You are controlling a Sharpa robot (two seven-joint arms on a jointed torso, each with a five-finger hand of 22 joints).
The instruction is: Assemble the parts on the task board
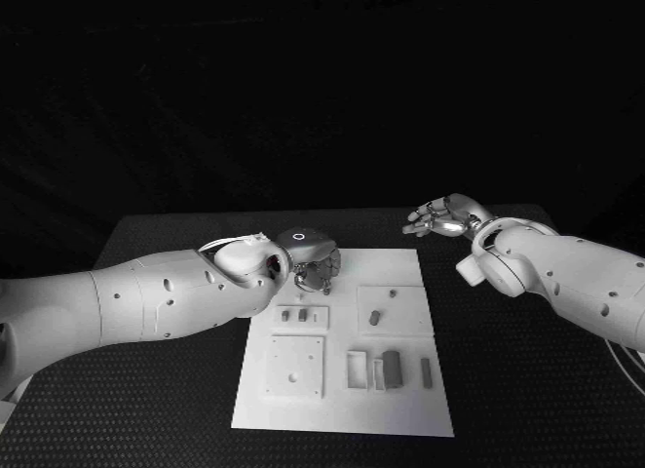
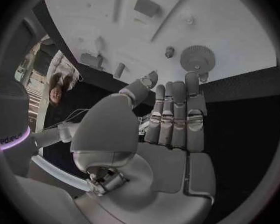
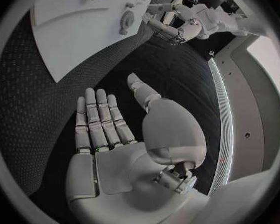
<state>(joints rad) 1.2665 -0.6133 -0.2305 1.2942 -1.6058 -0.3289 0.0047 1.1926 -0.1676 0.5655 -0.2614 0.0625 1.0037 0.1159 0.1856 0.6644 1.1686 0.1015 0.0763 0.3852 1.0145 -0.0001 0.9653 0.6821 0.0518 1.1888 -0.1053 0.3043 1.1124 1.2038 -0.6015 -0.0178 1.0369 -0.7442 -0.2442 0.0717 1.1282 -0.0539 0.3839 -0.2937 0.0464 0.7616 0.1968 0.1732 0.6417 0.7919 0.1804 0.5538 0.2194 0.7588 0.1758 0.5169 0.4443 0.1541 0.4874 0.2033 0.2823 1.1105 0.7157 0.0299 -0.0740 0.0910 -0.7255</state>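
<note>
The white task board (image 1: 337, 400) lies mid-table with several small grey parts on it, among them a block (image 1: 392, 367) and a slim bar (image 1: 425, 369) in its near half. My left hand (image 1: 312, 261) hovers at the board's far left corner. Its fingers (image 2: 172, 115) are partly curled and together, the thumb apart, and it holds nothing. Just past the fingertips a round toothed gear (image 2: 198, 58) sits on the board (image 2: 233, 20). My right hand (image 1: 442, 216) is over the black table beyond the board's far right corner, its palm (image 3: 112, 149) flat and empty.
Raised white plates stand on the board: one on the right (image 1: 398, 297) bearing a small dark piece (image 1: 375, 317), one near left (image 1: 294, 367), and a small one (image 1: 303, 315). Black table (image 1: 533, 390) surrounds the board. A person sits beyond the table at the left wrist view's rim.
</note>
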